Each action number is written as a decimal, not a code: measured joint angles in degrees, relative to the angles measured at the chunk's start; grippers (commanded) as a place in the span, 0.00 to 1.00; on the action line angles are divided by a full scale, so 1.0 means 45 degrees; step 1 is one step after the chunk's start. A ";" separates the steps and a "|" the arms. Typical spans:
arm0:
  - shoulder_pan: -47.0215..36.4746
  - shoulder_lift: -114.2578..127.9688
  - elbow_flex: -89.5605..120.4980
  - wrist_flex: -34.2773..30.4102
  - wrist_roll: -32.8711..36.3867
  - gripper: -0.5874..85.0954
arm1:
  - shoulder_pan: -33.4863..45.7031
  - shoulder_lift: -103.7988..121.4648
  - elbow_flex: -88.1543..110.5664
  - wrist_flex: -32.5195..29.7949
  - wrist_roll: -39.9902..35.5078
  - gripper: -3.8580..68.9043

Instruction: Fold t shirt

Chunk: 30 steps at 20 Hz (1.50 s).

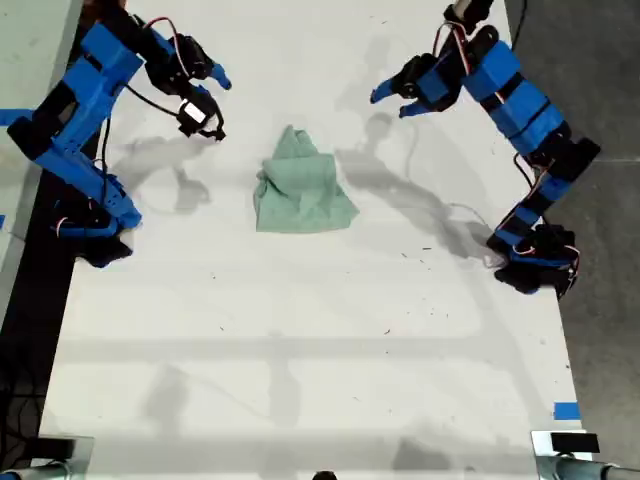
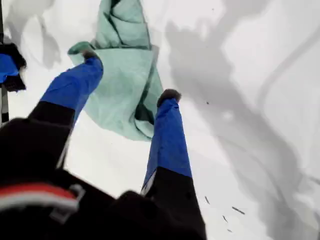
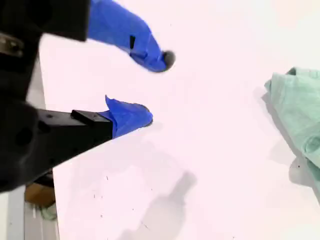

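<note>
Between and just beyond my first gripper's point(image 2: 130, 77) spread blue fingers lies the wrinkled, bundled pale mint-green cloth t shirt point(image 1: 300, 190), probably lined up for a pinch. My second gripper point(image 3: 157, 87) hangs parted, well apart from it, holding nothing.

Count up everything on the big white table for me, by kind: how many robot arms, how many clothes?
Blue robot arms: 2, one at the exterior view's left and one at its right
Small crumpled mint-green cloth t shirt: 1
White table: 1
Total: 4
</note>
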 measured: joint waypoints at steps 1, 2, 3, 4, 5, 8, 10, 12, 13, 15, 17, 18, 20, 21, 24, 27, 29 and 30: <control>0.0098 0.1094 0.0254 0.0000 0.0098 0.00 | -0.0059 0.1270 0.0996 0.0117 -0.0039 0.06; 0.0449 0.2441 0.0684 0.0000 0.0078 0.00 | -0.0215 0.2578 0.1973 0.0176 -0.0059 0.06; 0.1230 0.3887 0.0937 0.0000 -0.0098 0.00 | -0.0566 0.4023 0.3066 0.0176 -0.0059 0.06; 0.2461 0.5410 0.1445 0.0000 -0.0645 0.00 | -0.1172 0.5508 0.4219 0.0176 0.0098 0.06; 0.4121 0.7012 0.2246 -0.0273 -0.1406 0.00 | -0.2031 0.6953 0.5508 0.0156 0.0547 0.06; 0.9141 1.2637 0.7422 -0.3887 -0.2676 0.00 | -0.5098 1.0781 0.9902 -0.1074 0.1895 0.06; 1.0957 1.5879 1.1992 -0.6543 -0.2715 0.02 | -0.6582 1.2480 1.3262 -0.2500 0.2051 0.06; 1.1504 1.8652 1.6367 -0.8379 -0.2715 0.13 | -0.7559 1.3711 1.6777 -0.3984 0.2070 0.07; 1.1582 1.9629 1.8340 -0.8652 -0.2910 0.17 | -0.7871 1.4531 1.8359 -0.4590 0.2090 0.07; 1.1855 1.9961 2.0781 -0.9141 -0.3125 0.17 | -0.8633 1.6738 2.1035 -0.4844 0.2344 0.13; 1.2246 2.0488 2.2363 -0.9473 -0.3691 0.17 | -0.8848 2.0352 2.3398 -0.4863 0.2305 0.13; 1.2305 2.0605 2.2539 -0.9492 -0.4082 0.17 | -0.9082 2.1855 2.4121 -0.4863 0.2266 0.13; 1.2188 2.0703 2.2734 -0.7852 -0.4648 0.18 | -0.9180 2.2812 2.5820 -0.4980 0.2422 0.14; 1.2109 2.0703 2.2852 -0.7207 -0.4648 0.18 | -0.9102 2.2656 2.6328 -0.4980 0.3086 0.15; 1.2148 2.0723 2.2852 -0.6895 -0.4609 0.18 | -0.9277 2.2793 2.6523 -0.4922 0.2539 0.15; 1.2129 2.0723 2.2852 -0.6895 -0.4609 0.18 | -0.9336 2.2871 2.6543 -0.4922 0.2363 0.15; 1.2129 2.0723 2.2852 -0.6895 -0.4609 0.18 | -0.9336 2.2871 2.6543 -0.4922 0.2363 0.15; 1.2129 2.0723 2.2852 -0.6895 -0.4609 0.18 | -0.9336 2.2871 2.6543 -0.4922 0.2363 0.15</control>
